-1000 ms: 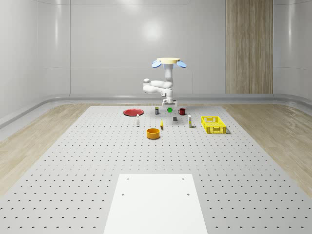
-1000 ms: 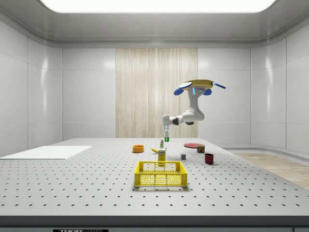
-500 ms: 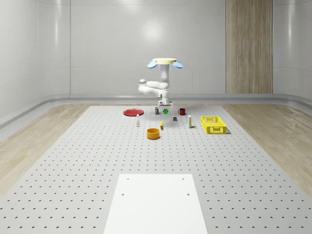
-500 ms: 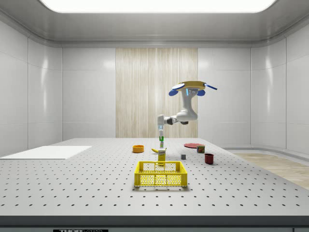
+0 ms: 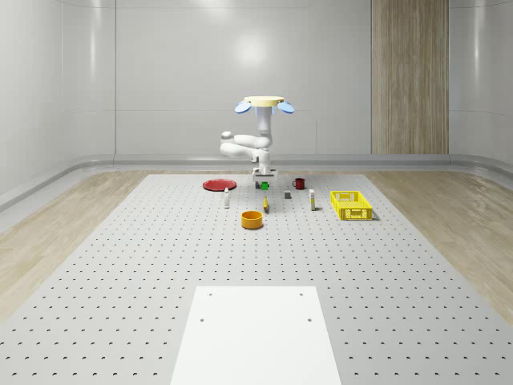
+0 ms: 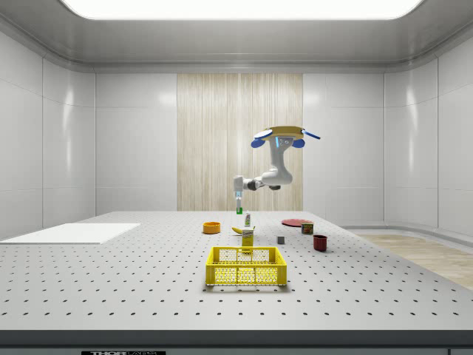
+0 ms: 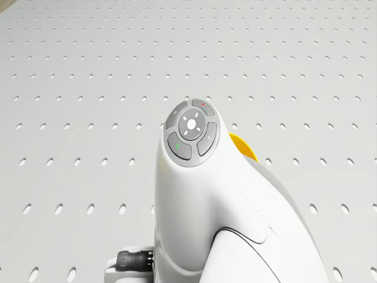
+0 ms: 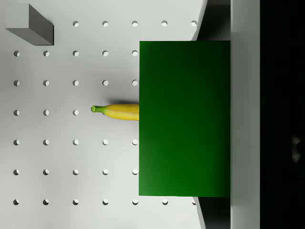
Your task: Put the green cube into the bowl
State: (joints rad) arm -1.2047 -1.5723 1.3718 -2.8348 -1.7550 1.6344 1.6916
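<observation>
The green cube [image 5: 264, 185] hangs in the air with my gripper [image 5: 264, 180] shut on it, over the table beside a banana [image 5: 265, 204]. In the side view the cube [image 6: 239, 211] sits under the gripper [image 6: 239, 205], well above the table. The wrist view has the cube [image 8: 185, 119] against a grey finger [image 8: 245, 114], with the banana [image 8: 116, 111] on the table below it. The orange bowl [image 5: 252, 219] stands nearer the whole-scene camera than the cube, and appears in the side view too [image 6: 212, 228]. The drone [image 5: 260, 103] hovers above the table's far part.
A red plate [image 5: 218, 185], a red mug [image 5: 299, 184], a grey block [image 5: 287, 194], two small bottles [image 5: 227, 200] [image 5: 312, 200] and a yellow basket [image 5: 350, 204] stand around the arm. A white panel [image 5: 255, 333] lies at the near end.
The drone, arm and held green cube have shifted to the whole-scene view's left and the side view's left. The gripper has stayed shut on the cube.
</observation>
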